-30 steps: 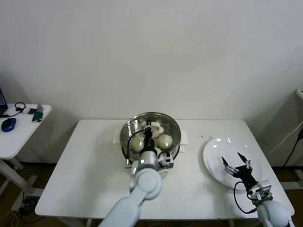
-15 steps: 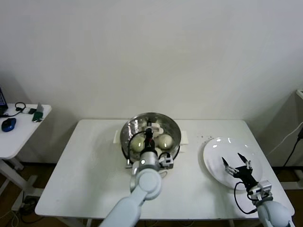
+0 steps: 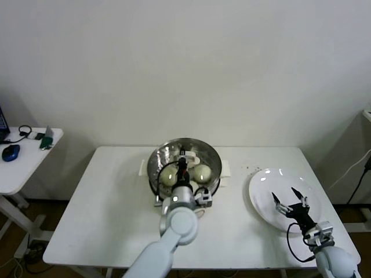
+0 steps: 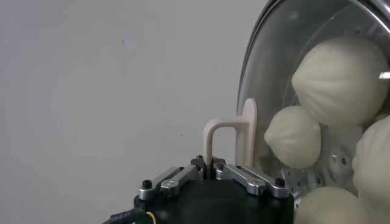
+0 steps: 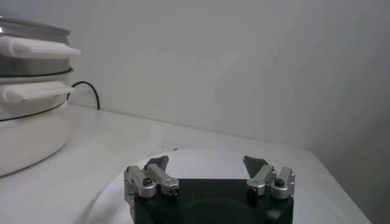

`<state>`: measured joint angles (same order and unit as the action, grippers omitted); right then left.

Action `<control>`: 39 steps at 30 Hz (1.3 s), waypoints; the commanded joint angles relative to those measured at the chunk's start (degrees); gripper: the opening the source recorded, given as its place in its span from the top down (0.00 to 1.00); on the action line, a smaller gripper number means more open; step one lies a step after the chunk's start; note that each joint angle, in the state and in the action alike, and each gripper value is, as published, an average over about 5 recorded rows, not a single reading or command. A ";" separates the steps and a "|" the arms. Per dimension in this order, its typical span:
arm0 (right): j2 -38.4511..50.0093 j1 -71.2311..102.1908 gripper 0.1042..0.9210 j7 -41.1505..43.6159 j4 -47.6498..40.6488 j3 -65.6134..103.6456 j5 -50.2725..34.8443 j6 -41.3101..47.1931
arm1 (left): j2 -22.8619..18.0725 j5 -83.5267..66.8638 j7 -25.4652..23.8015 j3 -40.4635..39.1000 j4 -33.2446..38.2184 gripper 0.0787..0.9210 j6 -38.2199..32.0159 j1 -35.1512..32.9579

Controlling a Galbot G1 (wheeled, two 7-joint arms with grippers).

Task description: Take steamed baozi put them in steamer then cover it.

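Observation:
The steamer (image 3: 211,155) stands at the table's back centre, its steel basket on a cream-white pot. Several cream-white baozi (image 3: 202,172) lie inside, seen through the glass in the left wrist view (image 4: 340,72). The clear cover (image 4: 274,79) sits over the basket; I cannot tell whether its rim rests on it. My left gripper (image 3: 181,165) is shut on the cover's white handle (image 4: 228,137), pinching its thin bar (image 4: 211,163). My right gripper (image 3: 288,197) hangs open and empty just above the white plate (image 3: 272,176).
The white plate (image 5: 201,159) lies at the table's right and holds nothing. From the right wrist the steamer's side handles (image 5: 36,47) show at the left edge. A side table (image 3: 23,159) with a mouse and cables stands at the left.

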<state>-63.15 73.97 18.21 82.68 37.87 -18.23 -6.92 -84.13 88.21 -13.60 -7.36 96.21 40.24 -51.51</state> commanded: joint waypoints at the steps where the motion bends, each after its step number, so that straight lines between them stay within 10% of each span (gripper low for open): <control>1: 0.12 -0.12 0.12 0.05 0.17 0.04 0.07 0.23 | 0.58 -0.06 -0.73 0.28 1.43 0.92 -0.02 -0.69; 24: -0.13 -0.41 0.12 -0.69 2.11 1.68 1.80 5.25 | 7.54 -14.53 -1.24 2.67 24.25 0.17 -0.89 -11.72; 39: -0.22 3.37 0.12 -1.55 6.55 2.41 -1.65 3.07 | 7.91 -57.16 23.81 25.89 31.27 0.12 -22.70 -25.38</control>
<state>-62.94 75.40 17.08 86.87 40.00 -18.66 -3.26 -77.31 63.85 -6.49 2.52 121.72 33.16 -66.93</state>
